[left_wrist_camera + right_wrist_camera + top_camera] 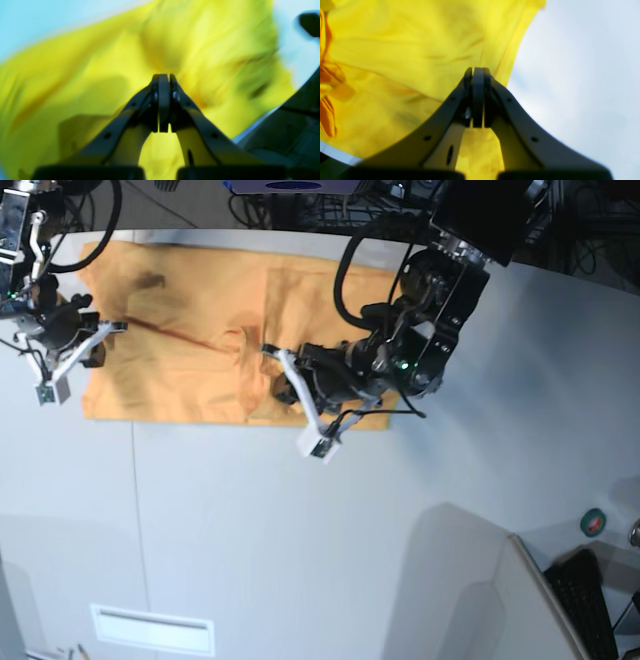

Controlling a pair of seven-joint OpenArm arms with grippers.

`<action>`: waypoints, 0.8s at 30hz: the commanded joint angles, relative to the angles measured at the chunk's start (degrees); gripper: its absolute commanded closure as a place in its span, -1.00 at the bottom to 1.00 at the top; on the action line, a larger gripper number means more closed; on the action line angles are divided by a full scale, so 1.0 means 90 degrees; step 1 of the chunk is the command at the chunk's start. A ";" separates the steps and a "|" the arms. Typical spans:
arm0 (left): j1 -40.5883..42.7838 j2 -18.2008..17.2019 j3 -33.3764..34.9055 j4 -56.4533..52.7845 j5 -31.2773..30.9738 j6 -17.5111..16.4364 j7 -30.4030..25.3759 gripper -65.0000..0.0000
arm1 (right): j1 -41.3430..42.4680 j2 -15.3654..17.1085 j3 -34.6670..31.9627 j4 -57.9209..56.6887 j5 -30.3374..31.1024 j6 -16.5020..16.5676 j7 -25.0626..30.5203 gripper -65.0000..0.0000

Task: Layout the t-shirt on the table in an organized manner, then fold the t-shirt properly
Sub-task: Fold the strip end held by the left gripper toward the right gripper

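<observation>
The orange-yellow t-shirt (190,380) lies spread across the far part of the pale table (300,530), with a long crease running between the two grippers. My left gripper (268,350) is over the shirt's middle. In the blurred left wrist view its jaws are shut (163,76) and folds of the t-shirt (100,75) converge on the tips. My right gripper (112,328) is at the shirt's left edge. In the right wrist view it is shut (478,68) on a fold of the t-shirt (395,50), with bare table (570,75) beside it.
A thin dark seam (135,510) runs down the tabletop, with a white strip (150,630) near the front edge. A keyboard (590,600) and a small green round thing (594,522) sit at the right. Cables hang behind the far edge.
</observation>
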 commanded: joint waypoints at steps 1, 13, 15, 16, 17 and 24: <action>-0.0160 0.0127 0.0001 -0.0068 -0.0094 -0.0040 -0.0079 1.00 | 0.0023 0.0085 0.0021 0.0128 0.0065 0.0036 0.0087 1.00; -0.1146 0.0957 0.0001 -0.2393 -0.0084 -0.0040 -0.0391 1.00 | 0.0023 0.0085 0.0070 0.0128 0.0065 0.0036 0.0087 1.00; -0.1136 0.0967 0.0001 -0.2256 -0.0133 -0.0040 -0.0421 1.00 | 0.0023 0.0085 0.0070 0.0128 0.0065 0.0036 0.0087 1.00; -0.1088 0.0947 0.0001 -0.2051 -0.0133 -0.0040 -0.0421 1.00 | 0.0023 0.0085 0.0070 0.0128 0.0065 0.0036 0.0087 1.00; -0.1000 0.0928 0.0011 -0.1758 -0.0133 -0.0040 -0.0411 1.00 | 0.0023 0.0085 0.0070 0.0128 0.0065 0.0036 0.0087 1.00; 0.0348 0.0215 -0.0057 0.0675 -0.0094 -0.0040 0.0517 1.00 | 0.0003 0.0095 0.0080 0.0128 0.0065 0.0036 0.0087 1.00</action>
